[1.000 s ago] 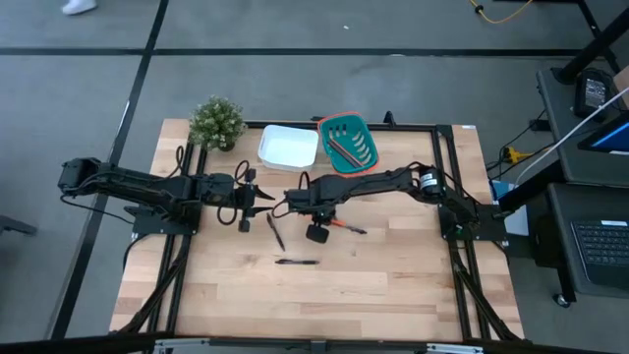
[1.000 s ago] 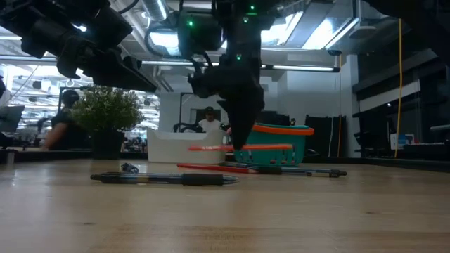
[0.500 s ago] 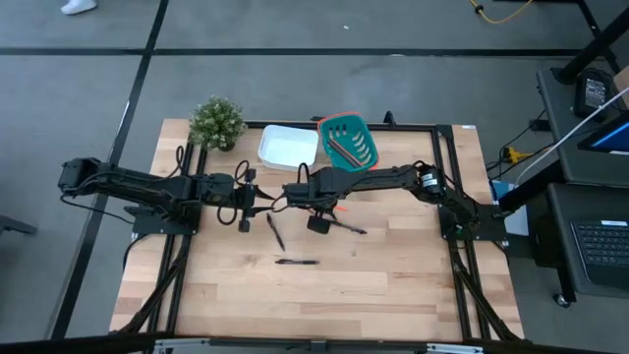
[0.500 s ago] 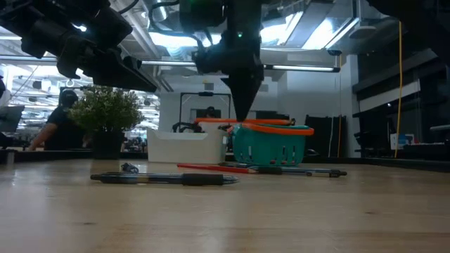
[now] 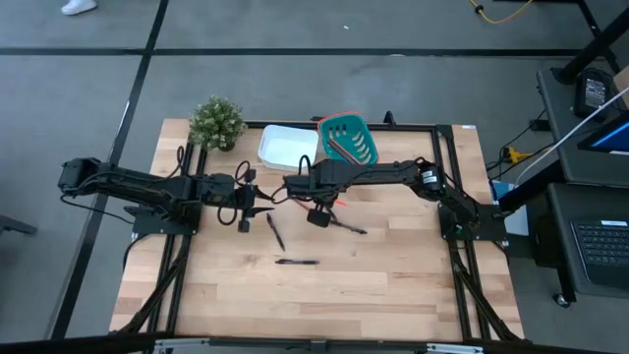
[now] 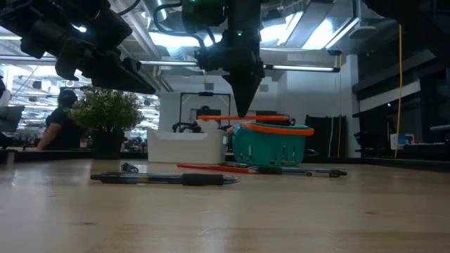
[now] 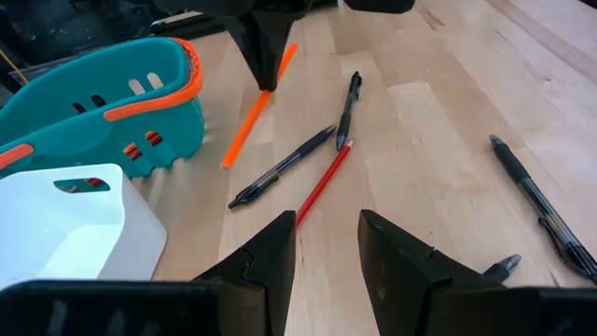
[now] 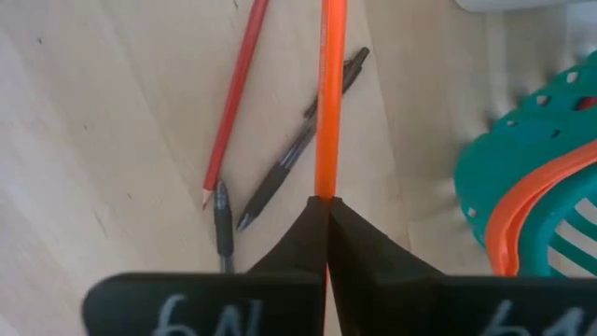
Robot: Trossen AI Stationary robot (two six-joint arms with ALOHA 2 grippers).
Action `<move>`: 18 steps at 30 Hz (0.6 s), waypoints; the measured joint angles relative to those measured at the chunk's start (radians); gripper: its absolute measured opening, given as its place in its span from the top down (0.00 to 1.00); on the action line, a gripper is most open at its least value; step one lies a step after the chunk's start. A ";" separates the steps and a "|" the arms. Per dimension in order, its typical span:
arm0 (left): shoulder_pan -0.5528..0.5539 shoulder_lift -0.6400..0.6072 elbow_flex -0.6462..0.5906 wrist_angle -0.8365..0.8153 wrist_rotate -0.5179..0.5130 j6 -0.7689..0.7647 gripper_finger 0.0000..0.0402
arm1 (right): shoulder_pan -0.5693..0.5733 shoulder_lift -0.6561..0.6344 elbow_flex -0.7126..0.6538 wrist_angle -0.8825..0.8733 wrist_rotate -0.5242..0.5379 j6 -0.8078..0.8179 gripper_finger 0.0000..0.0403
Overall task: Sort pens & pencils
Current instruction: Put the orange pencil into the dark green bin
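Observation:
My right gripper (image 6: 245, 107) is shut on an orange pencil (image 6: 242, 118) and hangs above the table, near the teal basket (image 5: 349, 143), which holds more pencils. One red pencil (image 7: 322, 182) and two black pens (image 7: 284, 166) (image 7: 347, 107) lie flat together on the wood below it. Two more black pens (image 5: 275, 231) (image 5: 297, 262) lie nearer the near edge. My left gripper (image 7: 326, 252) is open and hovers left of this cluster, touching nothing. My right gripper pinches the orange pencil about its middle (image 8: 326, 187) between the two fingertips. The fingers come from above, pointing down, and lie across the pencil. The pencil is lifted clear of the table and hangs level (image 6: 211, 118).
A white bin (image 5: 288, 146) stands left of the teal basket at the far edge, and a small potted plant (image 5: 216, 121) stands at the far left corner. Bare wood stretches along the near half of the table (image 5: 393, 285). People show in the room beyond.
My right gripper has risen with the orange pencil and moved toward the far edge, closer to the teal basket. The pencil has stayed level in the hold. The pens and the red pencil on the table have not moved.

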 joint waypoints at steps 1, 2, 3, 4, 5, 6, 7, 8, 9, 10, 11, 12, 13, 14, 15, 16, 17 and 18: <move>0.000 0.000 0.000 0.000 0.000 0.000 0.72 | 0.000 0.000 0.000 0.000 0.000 -0.001 0.98; 0.000 0.000 0.000 0.000 0.000 0.000 0.72 | 0.000 0.000 0.000 0.000 0.000 -0.001 0.98; 0.000 0.000 0.000 0.000 0.000 0.000 0.72 | 0.000 0.000 0.000 0.000 0.000 -0.001 0.97; 0.000 0.000 0.000 0.000 0.000 0.000 0.72 | 0.000 0.000 0.000 -0.001 0.000 -0.001 0.97; 0.000 0.000 0.000 0.000 0.000 0.000 0.72 | 0.000 0.000 0.000 -0.003 0.000 -0.001 0.98; 0.000 0.000 0.000 -0.001 0.000 0.000 0.72 | 0.000 0.000 0.000 -0.007 0.000 -0.002 0.98; 0.000 0.000 0.000 -0.002 0.000 0.000 0.72 | -0.001 0.000 0.000 -0.010 0.000 -0.002 0.99; 0.000 0.000 0.000 -0.002 0.000 0.000 0.72 | -0.002 0.000 0.000 -0.012 0.000 -0.003 0.99; 0.000 0.000 0.000 -0.002 0.000 0.000 0.72 | -0.003 0.000 0.000 -0.016 0.000 -0.003 0.99; 0.000 0.000 0.000 -0.002 0.000 0.000 0.72 | -0.004 0.000 0.000 -0.025 0.002 -0.002 0.99; 0.000 0.000 0.000 -0.003 0.000 0.000 0.72 | -0.004 0.000 0.000 -0.039 0.014 0.001 0.99; 0.000 0.000 0.000 -0.003 0.000 0.000 0.72 | -0.004 0.000 0.000 -0.052 0.025 0.002 0.98; 0.000 0.000 0.000 -0.003 0.000 0.000 0.72 | -0.005 0.000 0.000 -0.065 0.034 0.002 0.97; 0.000 0.000 0.000 -0.003 0.000 0.000 0.72 | -0.005 0.000 0.000 -0.075 0.042 0.003 0.97; 0.000 0.000 0.000 -0.003 0.000 0.000 0.72 | -0.005 0.000 0.000 -0.082 0.044 0.003 0.97; 0.000 0.000 0.000 -0.003 0.000 0.000 0.72 | -0.005 0.000 0.000 -0.085 0.048 0.003 0.96; 0.000 0.000 0.000 -0.003 0.000 0.000 0.72 | -0.005 0.000 0.000 -0.085 0.049 0.001 0.97; 0.000 0.000 0.000 -0.003 0.000 0.000 0.72 | -0.005 0.000 0.000 -0.085 0.049 -0.001 0.97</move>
